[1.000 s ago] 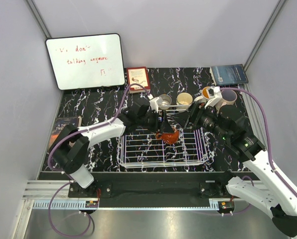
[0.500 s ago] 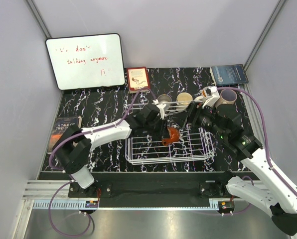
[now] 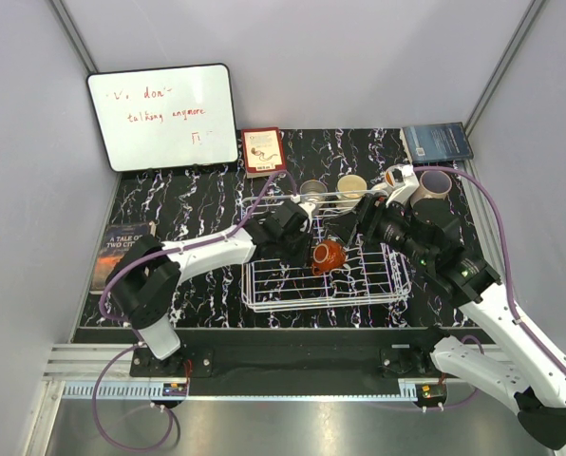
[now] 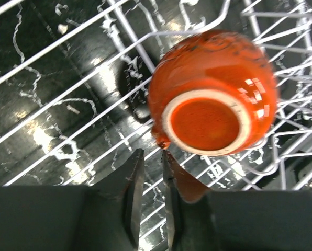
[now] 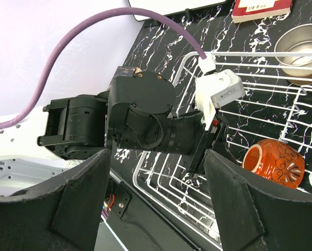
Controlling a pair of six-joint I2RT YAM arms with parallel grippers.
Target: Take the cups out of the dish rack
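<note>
A squat reddish-brown cup (image 3: 328, 256) lies on its side inside the white wire dish rack (image 3: 264, 299). In the left wrist view its round base (image 4: 208, 123) faces the camera and its handle stub (image 4: 160, 140) sits right at my fingertips. My left gripper (image 3: 309, 249) (image 4: 152, 154) is shut to a narrow slit, through which only rack wires show. I cannot tell whether it pinches the handle. My right gripper (image 3: 364, 221) (image 5: 156, 209) hangs open over the rack's right part, holding nothing. The right wrist view shows the same cup (image 5: 274, 164).
Several more cups stand along the rack's far rim: a greyish one (image 3: 313, 189), cream (image 3: 351, 187), tan-brown (image 3: 394, 177) and pinkish (image 3: 437, 181). Books lie at the back (image 3: 263, 150) (image 3: 437, 142) and left (image 3: 122, 245). A whiteboard (image 3: 162, 116) leans behind.
My left gripper has closed from wide open and pushed right and nearer, close to the reddish-brown cup. The cup has turned on its side. The rack has shifted right. The right gripper stays open.
</note>
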